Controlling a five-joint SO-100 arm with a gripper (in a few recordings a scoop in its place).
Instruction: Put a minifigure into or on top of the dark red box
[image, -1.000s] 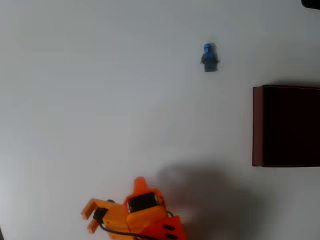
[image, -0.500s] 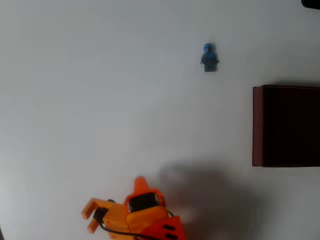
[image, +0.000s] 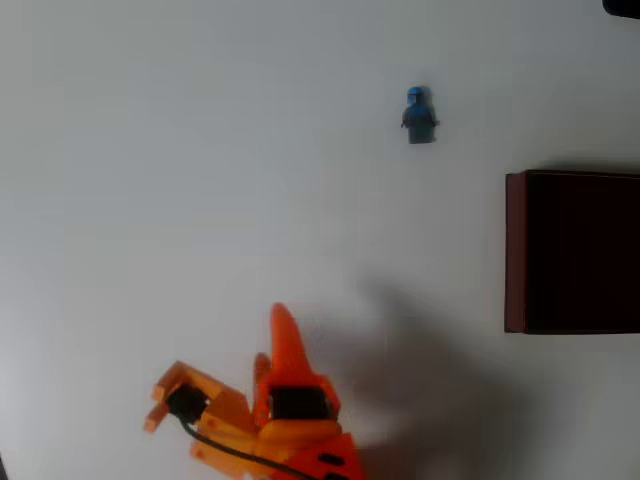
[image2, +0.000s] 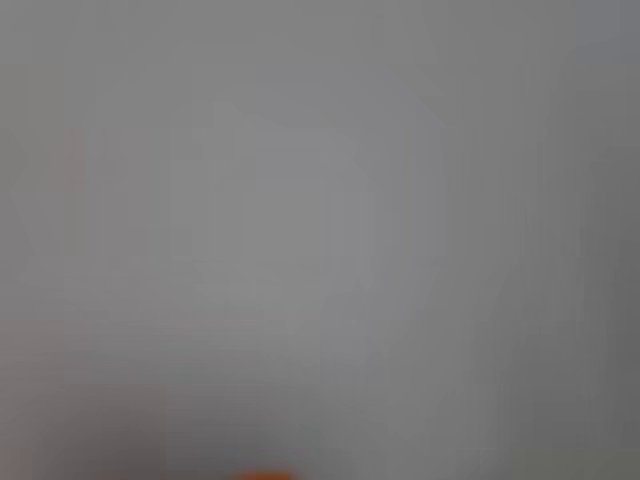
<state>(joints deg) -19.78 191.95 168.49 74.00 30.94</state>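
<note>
Figure (image: 419, 115): lying on the white table (image: 150, 150) in the overhead view, upper right of centre, bare surface all round it.
Box (image: 572, 252): sitting lower right of the figure, well apart, running off the right edge.
Gripper (image: 283, 335): reaching in from the bottom edge, far from both; holding nothing, its opening I cannot tell.
Wrist view: showing grey blur and an orange sliver of the robot.

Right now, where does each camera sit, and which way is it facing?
Overhead view: fixed above, facing straight down on the white table, the minifigure and the dark red box; the orange arm and its hand enter at the bottom edge.
Wrist view: rides on the arm, facing a blurred grey surface; an orange sliver of the robot shows at the bottom edge.
Shared: bare surface and orange robot parts.
</note>
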